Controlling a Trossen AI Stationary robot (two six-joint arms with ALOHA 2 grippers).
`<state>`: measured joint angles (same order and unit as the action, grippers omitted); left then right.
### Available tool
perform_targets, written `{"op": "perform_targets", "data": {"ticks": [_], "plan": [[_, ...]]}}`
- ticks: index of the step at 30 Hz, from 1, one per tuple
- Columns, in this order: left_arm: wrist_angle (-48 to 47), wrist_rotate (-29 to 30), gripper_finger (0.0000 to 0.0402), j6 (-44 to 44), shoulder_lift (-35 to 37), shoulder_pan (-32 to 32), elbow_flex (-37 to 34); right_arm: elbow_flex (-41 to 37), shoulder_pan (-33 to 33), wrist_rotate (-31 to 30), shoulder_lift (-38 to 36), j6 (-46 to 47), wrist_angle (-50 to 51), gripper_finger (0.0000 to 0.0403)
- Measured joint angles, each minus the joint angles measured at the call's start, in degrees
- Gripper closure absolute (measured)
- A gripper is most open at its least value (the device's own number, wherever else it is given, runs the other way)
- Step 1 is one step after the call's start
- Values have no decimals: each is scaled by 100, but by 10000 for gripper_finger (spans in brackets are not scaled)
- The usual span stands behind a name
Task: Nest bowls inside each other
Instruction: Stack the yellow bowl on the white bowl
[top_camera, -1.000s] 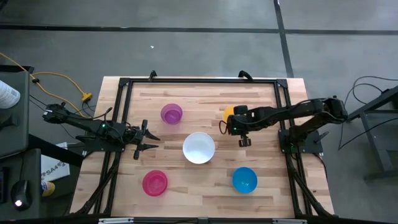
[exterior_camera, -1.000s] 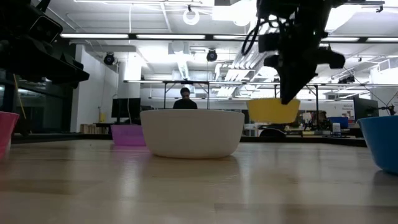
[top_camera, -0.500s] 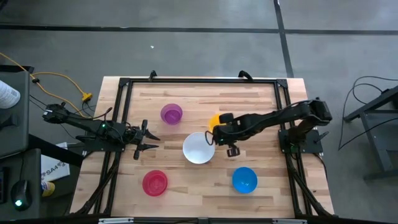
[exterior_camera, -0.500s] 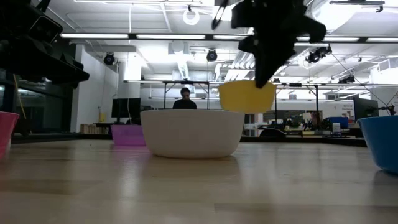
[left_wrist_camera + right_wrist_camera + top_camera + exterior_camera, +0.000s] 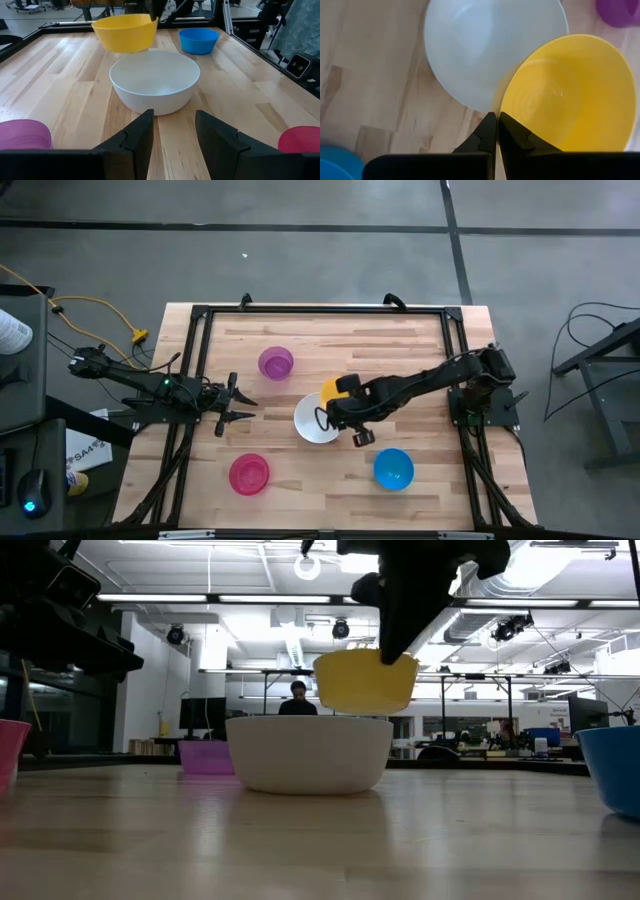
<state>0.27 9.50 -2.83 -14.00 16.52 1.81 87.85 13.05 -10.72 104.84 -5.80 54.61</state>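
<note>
Yellow round plastic bowl [image 5: 366, 681] hangs just above the rim of the white round plastic bowl [image 5: 308, 753], its edge pinched in the right gripper [image 5: 496, 131]. Beyond, the left gripper [image 5: 232, 403] waits at the table's left, jaws spread.

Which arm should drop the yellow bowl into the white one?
Right. Its hand is shut on the yellow plastic bowl's rim, holding it above the white plastic bowl. The left hand waits open at the table's left edge.
</note>
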Motion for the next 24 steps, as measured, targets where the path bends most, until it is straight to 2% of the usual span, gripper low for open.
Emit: {"op": "perform_targets", "data": {"ticks": [7,24], "plan": [[0,0,256,0,0,-1,0,253,146,80,265,-13,-113,399],[0,0,256,0,-2,2,0,271,221,319,685,-247,-840,399]]}}
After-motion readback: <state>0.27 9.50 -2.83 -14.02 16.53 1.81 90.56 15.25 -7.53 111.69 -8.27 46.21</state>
